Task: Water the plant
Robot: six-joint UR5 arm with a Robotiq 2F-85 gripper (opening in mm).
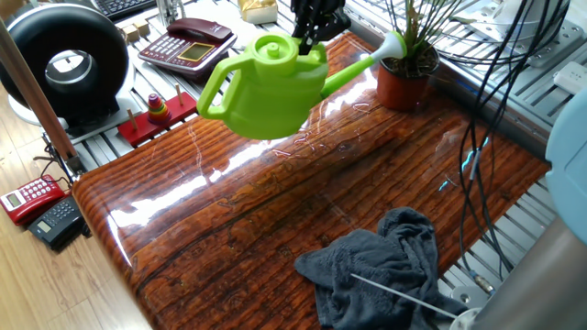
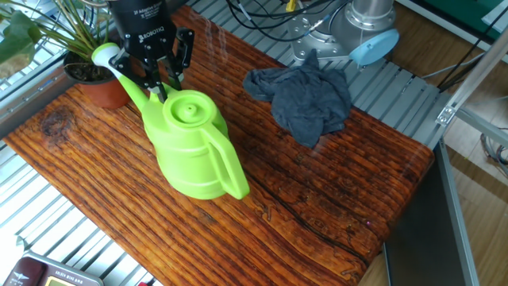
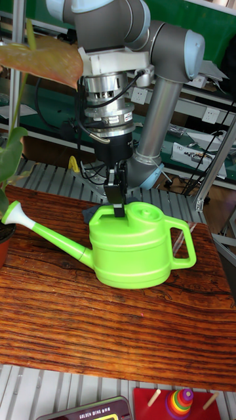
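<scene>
The lime-green watering can (image 1: 266,92) (image 2: 186,147) (image 3: 134,252) hangs just above the wooden table (image 1: 238,229), roughly level. My gripper (image 1: 307,37) (image 2: 159,87) (image 3: 118,200) is shut on the can's top rim, on the spout side of the filler cap. The spout's white rose (image 1: 393,43) (image 2: 103,56) (image 3: 12,213) sits right at the plant (image 1: 417,37) (image 2: 75,32), over the edge of its terracotta pot (image 1: 402,87) (image 2: 99,89). The can's handle points away from the plant. No water is visible at the rose.
A crumpled grey cloth (image 1: 381,266) (image 2: 305,99) lies on the table's other end. Off the table edge are a black round device (image 1: 64,64), a red ring toy (image 1: 158,110), and phones (image 1: 188,46). Black cables (image 1: 477,110) hang beside the plant.
</scene>
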